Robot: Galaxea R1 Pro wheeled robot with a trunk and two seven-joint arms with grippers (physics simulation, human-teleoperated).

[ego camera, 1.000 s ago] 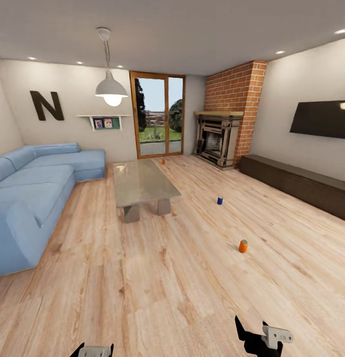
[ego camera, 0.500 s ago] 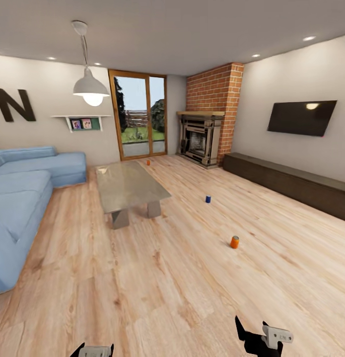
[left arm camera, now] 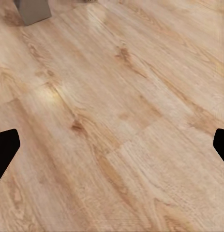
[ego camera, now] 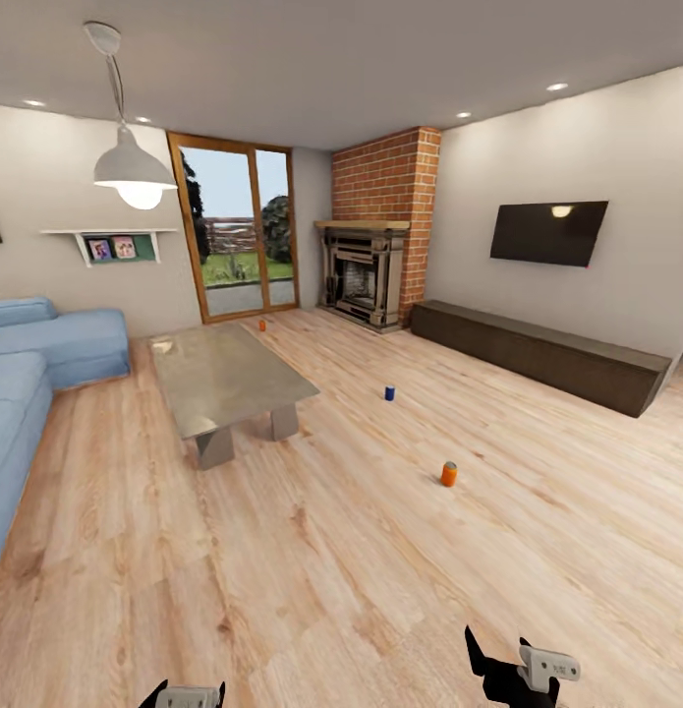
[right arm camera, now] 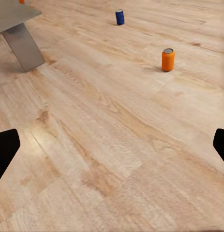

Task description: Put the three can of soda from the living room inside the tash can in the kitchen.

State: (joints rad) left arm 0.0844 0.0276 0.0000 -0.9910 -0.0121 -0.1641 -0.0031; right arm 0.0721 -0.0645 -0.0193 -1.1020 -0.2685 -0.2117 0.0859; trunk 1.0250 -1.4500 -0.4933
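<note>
Head view: three soda cans stand on the living room's plank floor (ego camera: 380, 551): a near orange can (ego camera: 448, 474), a blue can (ego camera: 389, 392) farther off, and a far orange can (ego camera: 262, 324) by the glass doors (ego camera: 233, 231), beyond the low glass-topped coffee table (ego camera: 223, 379). My left tool (left arm camera: 112, 145) and right tool (right arm camera: 112, 145) hang empty over bare boards, jaws spread wide.

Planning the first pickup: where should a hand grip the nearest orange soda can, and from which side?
Grip the nearest orange soda can around its mid-body, probably coming level from the robot's side. It stands upright on the wood floor with open space around it.
</note>
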